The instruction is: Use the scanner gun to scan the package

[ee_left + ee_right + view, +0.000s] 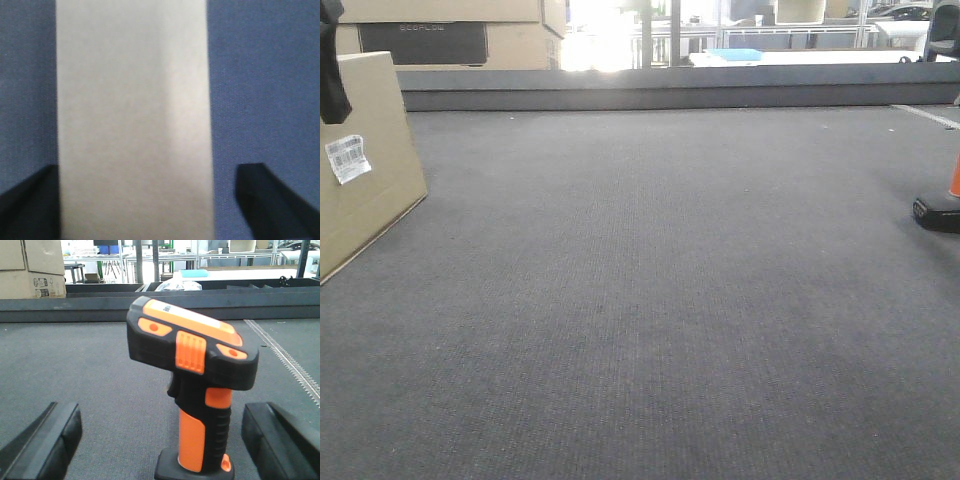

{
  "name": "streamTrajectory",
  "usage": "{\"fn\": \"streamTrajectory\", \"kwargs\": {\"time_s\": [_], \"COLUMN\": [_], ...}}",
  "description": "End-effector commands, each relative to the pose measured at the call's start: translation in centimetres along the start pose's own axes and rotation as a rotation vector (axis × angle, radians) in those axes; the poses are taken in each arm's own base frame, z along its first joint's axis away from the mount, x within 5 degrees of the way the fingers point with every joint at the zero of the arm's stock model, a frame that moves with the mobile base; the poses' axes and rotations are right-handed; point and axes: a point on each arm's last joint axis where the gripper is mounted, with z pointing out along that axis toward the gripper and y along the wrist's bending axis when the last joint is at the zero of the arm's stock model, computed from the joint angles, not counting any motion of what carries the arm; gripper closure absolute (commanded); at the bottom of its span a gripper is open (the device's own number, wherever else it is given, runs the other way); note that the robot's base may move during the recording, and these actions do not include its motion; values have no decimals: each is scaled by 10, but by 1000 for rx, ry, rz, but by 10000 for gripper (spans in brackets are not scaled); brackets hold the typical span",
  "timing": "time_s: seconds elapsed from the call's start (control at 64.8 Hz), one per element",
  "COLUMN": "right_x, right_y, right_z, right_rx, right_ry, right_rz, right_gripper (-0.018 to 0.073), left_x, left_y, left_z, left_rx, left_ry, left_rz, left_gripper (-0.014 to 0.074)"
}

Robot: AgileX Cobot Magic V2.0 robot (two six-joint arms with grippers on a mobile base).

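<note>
Both end effectors gape open: left end effector straddles the package, scanner gun stands between the right end effector's fingers.

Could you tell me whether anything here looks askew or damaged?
The package stands flat: its bottom edge rests along the carpet. Its label sits crooked. The scanner stands upright, undamaged.

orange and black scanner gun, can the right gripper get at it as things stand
Probably yes: the orange and black scanner gun stands upright on the grey carpet, between the open fingers of the right gripper, and nothing blocks them.
</note>
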Motion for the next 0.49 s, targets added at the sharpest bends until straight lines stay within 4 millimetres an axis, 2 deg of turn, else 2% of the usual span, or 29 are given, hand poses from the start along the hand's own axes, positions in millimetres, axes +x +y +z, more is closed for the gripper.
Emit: {"fn": "streamTrajectory", "kwargs": {"time_s": [0.0, 0.108, 0.185, 0.355, 0.478], "right_x": [-2, -2, -3, -8, -9], "right_y": [0, 0, 0, 0, 0], "right_z": [-2, -2, -2, -6, -8], "right_rx": [-4, -4, -4, -8, -8], "right_ry": [-16, -16, -21, -33, -21], "right_rz": [-13, -13, -13, -12, -12], "right_gripper": [1, 1, 1, 1, 1], "left_x": [0, 0, -1, -4, 1], "left_y": [0, 3, 4, 4, 4], "left_z": [-5, -6, -14, -50, -81], "left_rx": [-17, -44, -52, -52, -49], "left_ry": [-24, -20, -17, -109, -202], "left_rz": [15, 23, 26, 21, 0], "left_gripper": [-13, -12, -12, -8, 13]}}
